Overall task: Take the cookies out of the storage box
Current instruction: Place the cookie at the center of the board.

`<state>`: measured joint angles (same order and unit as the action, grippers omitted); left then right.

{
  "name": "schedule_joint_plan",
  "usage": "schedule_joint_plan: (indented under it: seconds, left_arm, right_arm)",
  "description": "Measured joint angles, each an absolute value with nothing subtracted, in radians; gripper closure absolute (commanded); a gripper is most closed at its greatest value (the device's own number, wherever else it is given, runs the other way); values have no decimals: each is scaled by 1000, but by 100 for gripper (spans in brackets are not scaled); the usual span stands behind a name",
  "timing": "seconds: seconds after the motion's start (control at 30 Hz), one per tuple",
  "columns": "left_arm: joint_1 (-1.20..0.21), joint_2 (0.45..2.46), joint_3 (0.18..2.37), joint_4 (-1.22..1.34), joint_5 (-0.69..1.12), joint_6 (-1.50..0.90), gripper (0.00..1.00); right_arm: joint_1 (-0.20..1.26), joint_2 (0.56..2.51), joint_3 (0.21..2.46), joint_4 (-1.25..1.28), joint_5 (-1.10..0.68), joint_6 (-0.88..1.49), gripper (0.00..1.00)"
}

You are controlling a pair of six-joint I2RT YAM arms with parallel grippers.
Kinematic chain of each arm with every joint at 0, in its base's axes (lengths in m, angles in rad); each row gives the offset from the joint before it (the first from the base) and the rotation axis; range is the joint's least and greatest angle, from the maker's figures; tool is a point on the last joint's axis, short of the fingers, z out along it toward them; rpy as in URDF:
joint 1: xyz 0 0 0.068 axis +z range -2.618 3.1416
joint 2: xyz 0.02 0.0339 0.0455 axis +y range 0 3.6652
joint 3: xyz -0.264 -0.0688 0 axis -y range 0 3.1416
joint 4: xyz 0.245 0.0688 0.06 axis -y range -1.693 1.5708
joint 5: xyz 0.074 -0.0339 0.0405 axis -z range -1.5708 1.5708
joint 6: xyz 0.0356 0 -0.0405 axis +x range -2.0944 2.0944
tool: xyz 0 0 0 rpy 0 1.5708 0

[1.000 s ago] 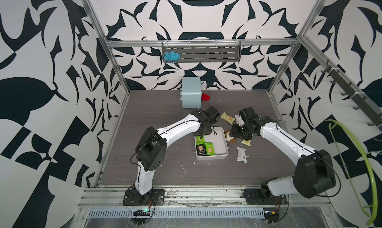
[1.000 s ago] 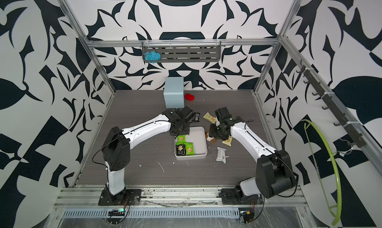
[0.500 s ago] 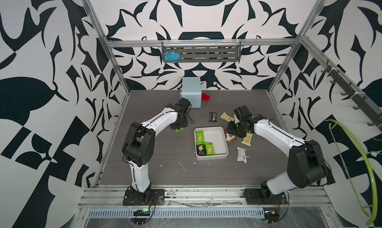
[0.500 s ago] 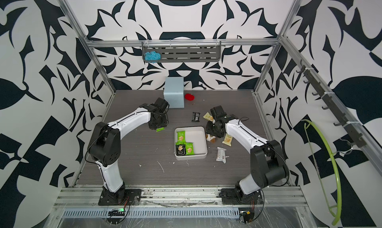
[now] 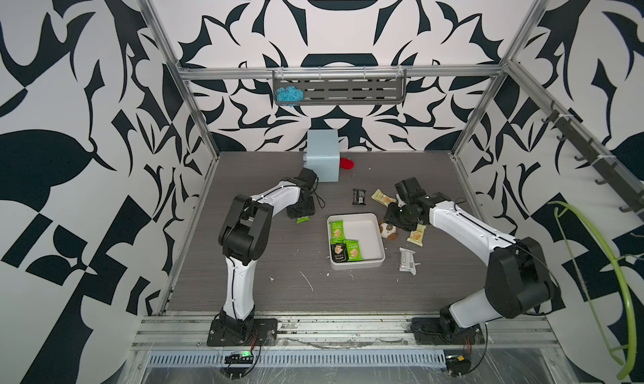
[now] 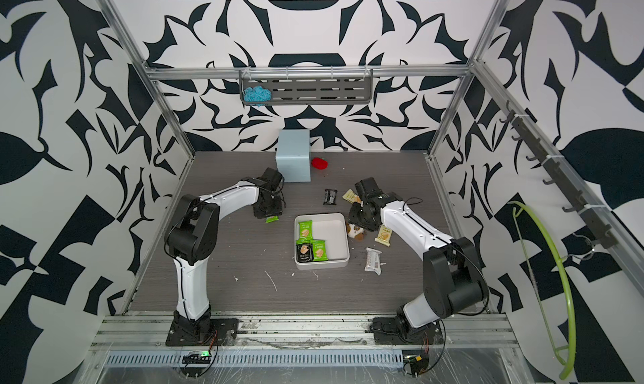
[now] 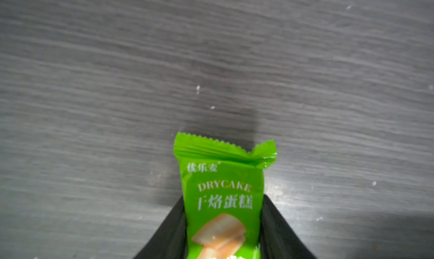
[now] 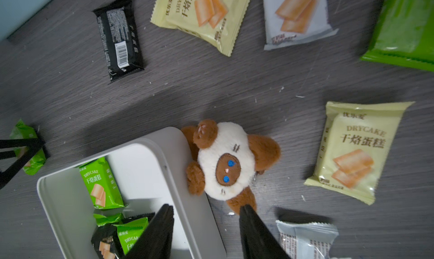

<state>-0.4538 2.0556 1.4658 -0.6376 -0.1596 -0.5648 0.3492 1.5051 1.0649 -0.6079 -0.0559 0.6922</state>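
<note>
Left arm, elbow bent, has swung off the box, left pincer straddling one cookie; right pincer gapes; three cookies inside.

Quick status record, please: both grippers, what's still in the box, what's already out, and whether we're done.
left gripper: part open around green packet, outside the box
right gripper: open, empty, over the box wall near plush toy
in box: two green cookies, one black cookie; perhaps another green under them
loose on table: black bar, cream packets, white packet, at least
done: no, box not emptied
</note>
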Motion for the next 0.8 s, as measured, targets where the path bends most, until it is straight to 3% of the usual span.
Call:
schedule_joint_plan:
  seconds: [0.27,0.57,0.8]
  left_arm:
    - [-454,2065,1482,-625,-150,-573,29]
    - [-484,2003,1481,-675,-162,-623,26]
    - [-715,1880,1545,-738,-265,-703,26]
  right_arm:
    - [349,1479,1065,-643,-32,677,49]
    - [348,1458,1065,-667,-35,633,48]
    - [348,1452,1065,-672,-72,581,46]
